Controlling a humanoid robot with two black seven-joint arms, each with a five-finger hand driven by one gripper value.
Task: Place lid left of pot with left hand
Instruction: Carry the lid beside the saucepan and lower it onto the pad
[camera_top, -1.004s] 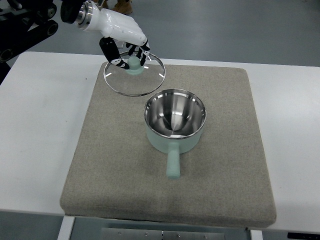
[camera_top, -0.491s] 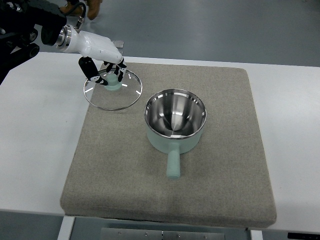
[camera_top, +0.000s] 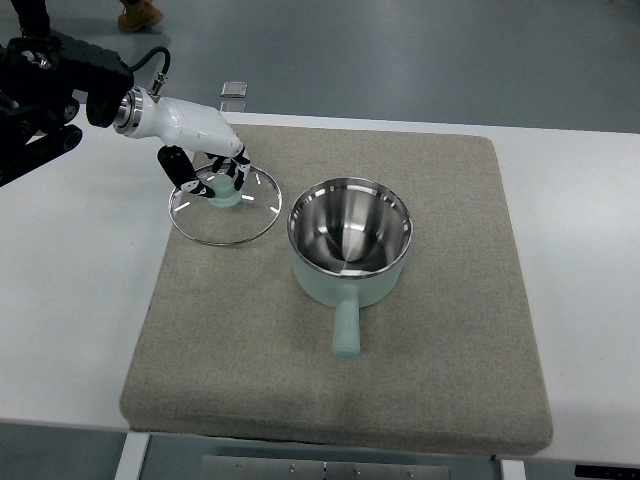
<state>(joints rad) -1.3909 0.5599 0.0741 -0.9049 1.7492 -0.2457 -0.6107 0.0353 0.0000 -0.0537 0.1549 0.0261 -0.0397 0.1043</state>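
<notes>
Left hand (camera_top: 205, 160) reaching in over white worktop (camera_top: 80, 270), fingers curling around mint knob of glass lid (camera_top: 224, 205); lid sitting just left of open mint pot (camera_top: 350, 245) on grey mat (camera_top: 420, 360).

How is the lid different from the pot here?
The lid is clear glass in a thin metal ring; the pot is shiny steel inside, mint green outside. The left hand grips the lid's knob; nothing touches the pot. Both are round with mint green parts, over the grey mat.
</notes>
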